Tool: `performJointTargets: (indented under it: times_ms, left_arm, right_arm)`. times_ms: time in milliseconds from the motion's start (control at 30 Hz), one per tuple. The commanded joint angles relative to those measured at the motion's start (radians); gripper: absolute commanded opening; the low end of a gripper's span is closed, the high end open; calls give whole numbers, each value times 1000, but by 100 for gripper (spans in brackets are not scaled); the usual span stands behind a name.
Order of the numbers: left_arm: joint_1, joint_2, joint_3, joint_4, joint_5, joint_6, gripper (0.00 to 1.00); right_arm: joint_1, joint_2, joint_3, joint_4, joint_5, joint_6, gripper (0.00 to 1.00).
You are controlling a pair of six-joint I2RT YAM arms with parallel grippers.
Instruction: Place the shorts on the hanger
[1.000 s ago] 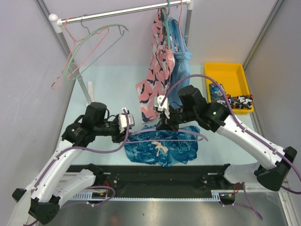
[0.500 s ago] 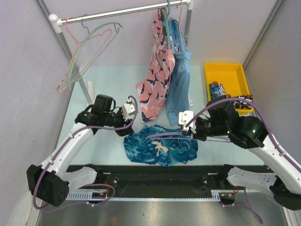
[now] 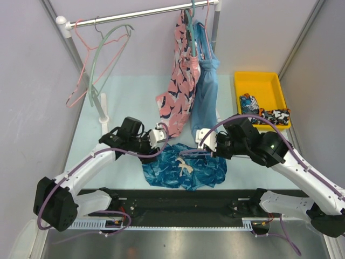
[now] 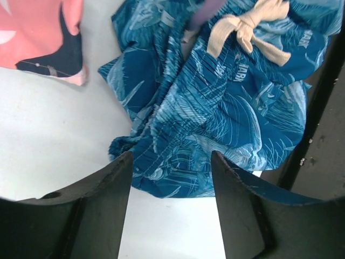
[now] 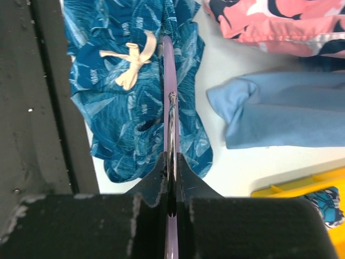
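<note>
Left arm links: your shells are white, with black joint housings.
Right arm links: your shells are white, with black joint housings and a black base block.
Cabling: a purple cable loops along each arm.
Left gripper: matte black moulded fingers, rounded tips.
Right gripper: matte black fingers, pale scuffs at edges.

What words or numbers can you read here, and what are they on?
Deep blue and teal leaf-print fabric shorts: small white letters printed in patches near the white drawstring, too blurred to read.
Thin lilac wire hanger held in the right claw: no writing shows.
Nothing else in these views carries readable text.
</note>
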Motion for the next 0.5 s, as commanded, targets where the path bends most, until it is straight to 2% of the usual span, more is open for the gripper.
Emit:
performJointTargets:
  times_ms: [0, 133, 267, 367, 467]
  left_arm:
    - [-32, 0, -30, 85, -30, -26, 66]
    - [-35, -19, -18, 98, 9, -30, 69]
    - [-40, -23, 14, 25, 185, 115, 69]
    - [-72, -36, 19, -21, 232, 244, 69]
    - [-110, -40, 12, -44, 222, 339, 67]
  right_arm:
    - [3, -15, 8, 71, 45, -12, 0]
    - [3, -29, 9, 57, 13, -7, 0]
    - [3, -27, 9, 39, -27, -1, 0]
    - [1, -22, 8, 39, -12, 8, 0]
    - [-2, -19, 8, 49, 1, 17, 0]
